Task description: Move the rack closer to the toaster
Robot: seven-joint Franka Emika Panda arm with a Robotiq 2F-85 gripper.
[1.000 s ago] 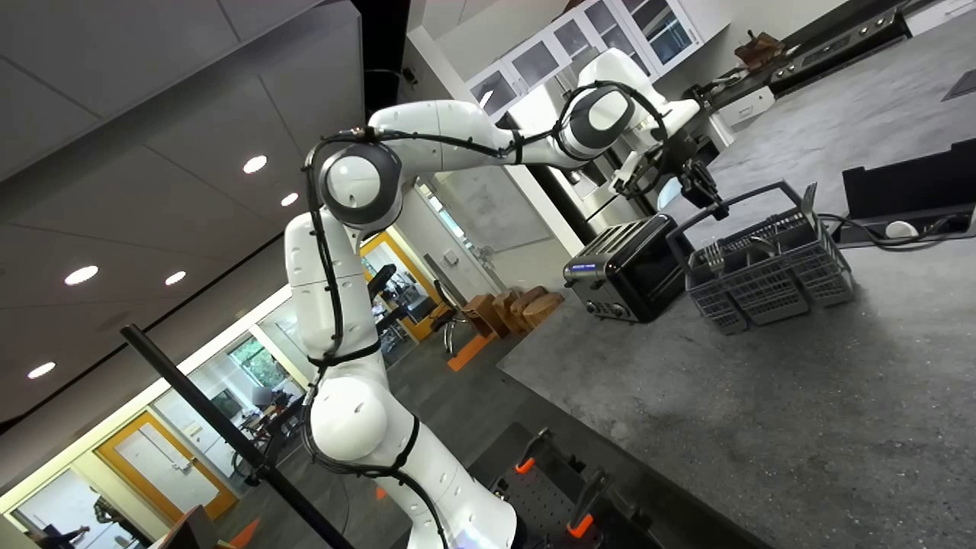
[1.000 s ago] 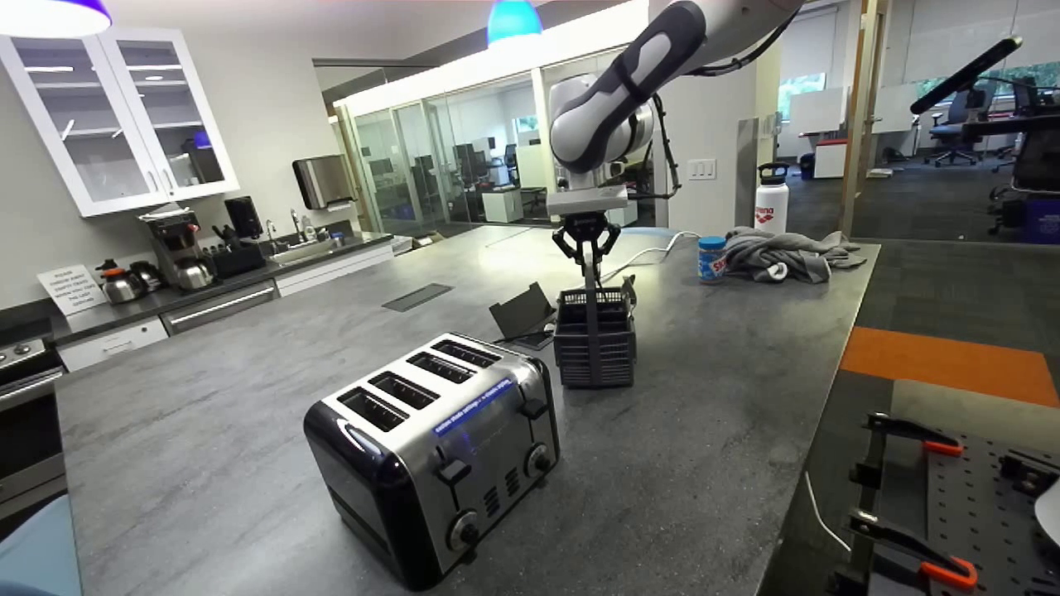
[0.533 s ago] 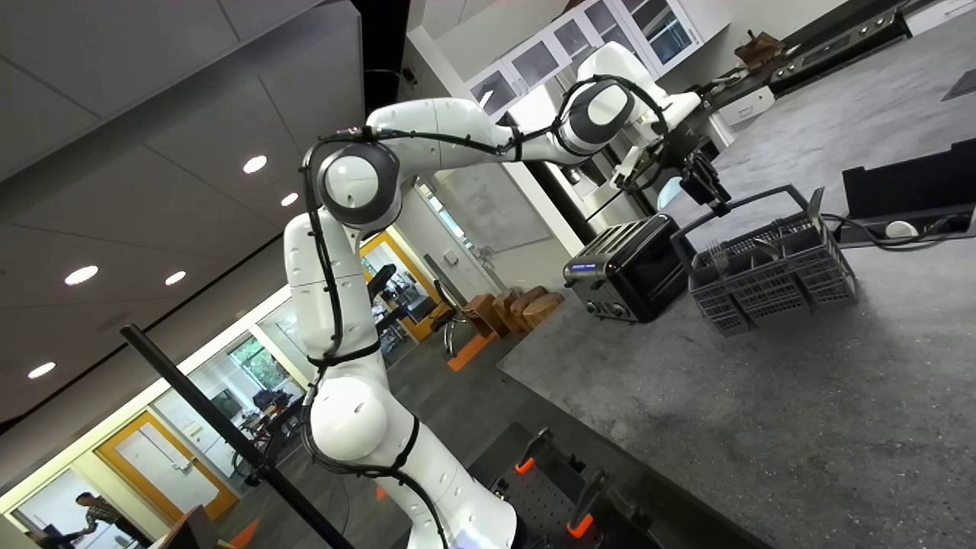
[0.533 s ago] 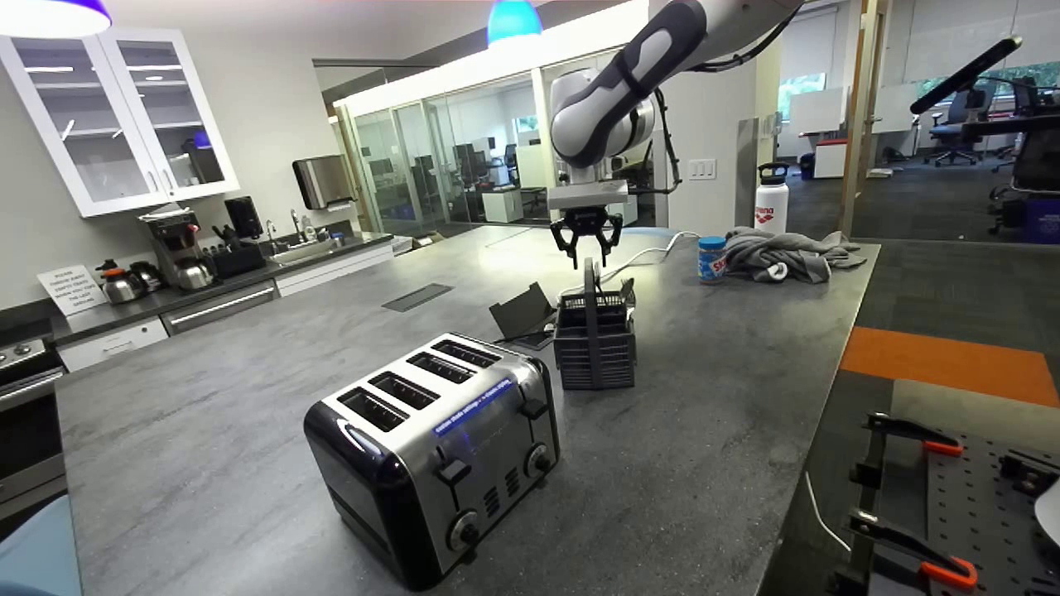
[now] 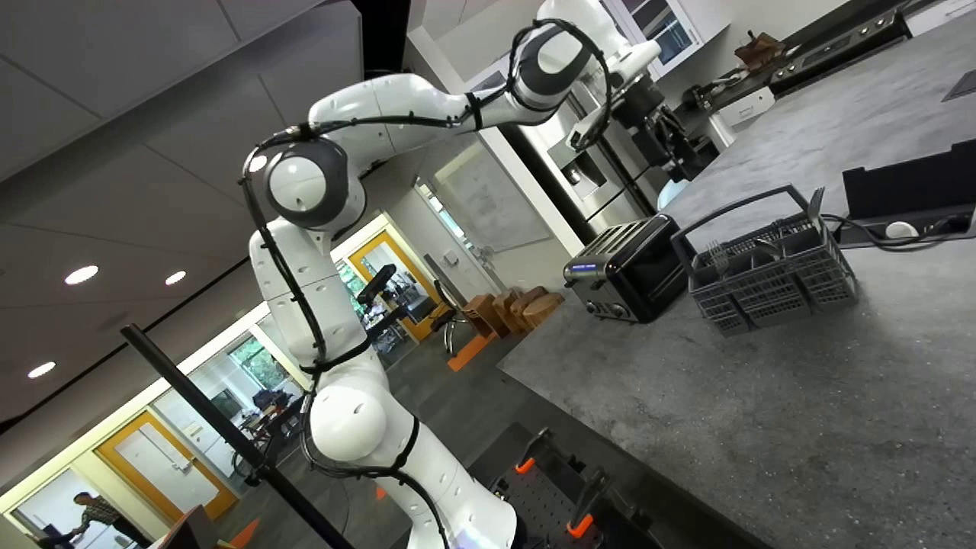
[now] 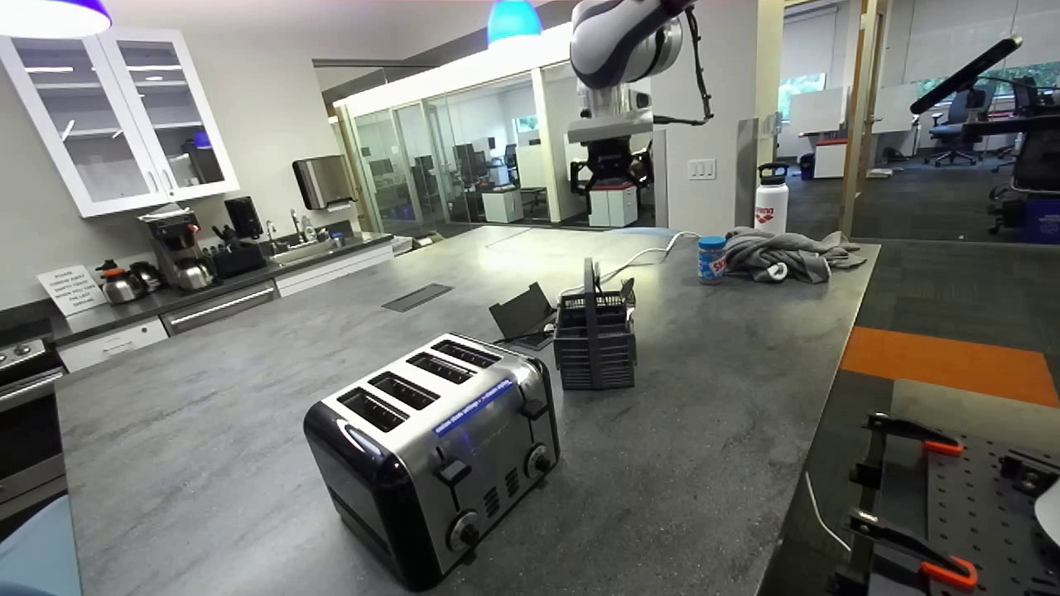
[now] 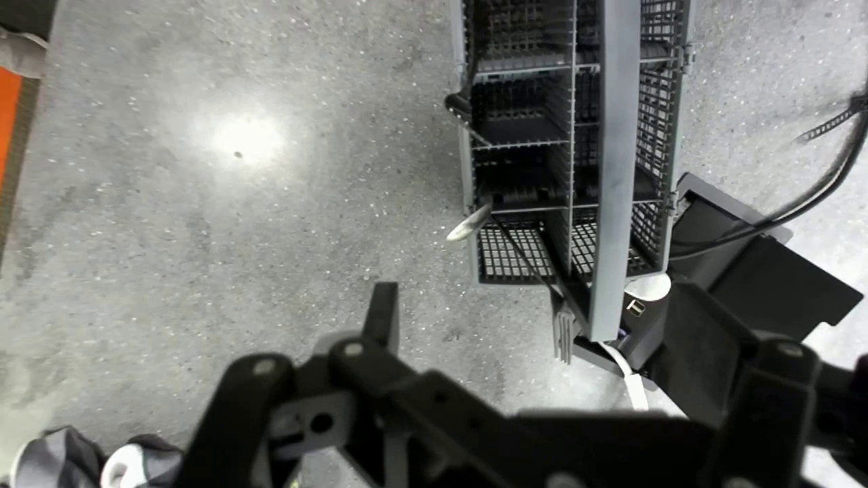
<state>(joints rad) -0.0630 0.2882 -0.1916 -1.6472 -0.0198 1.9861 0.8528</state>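
The rack (image 6: 596, 360), a dark grey wire basket with an arched handle and cutlery in it, stands upright on the counter in both exterior views. Close to it is the black and silver toaster (image 6: 431, 455), with a small gap between the two. From the wrist view I look down into the rack (image 7: 522, 129); a fork (image 7: 564, 332) pokes out beyond its end. My gripper (image 6: 614, 186) hangs in the air above and away from the handle, its fingers spread and nothing between them. The toaster is out of the wrist view.
A black pop-up outlet box (image 6: 523, 313) with a cable sits beside the rack. Farther off on the counter are a blue-lidded jar (image 6: 710, 258), a grey cloth (image 6: 782, 255) and a white bottle (image 6: 772, 203). The counter's edge (image 6: 828, 397) runs past the rack.
One second ago the gripper was shut on the rack's handle. It has since opened, let go and risen away. The rack settled slightly and now stands still.
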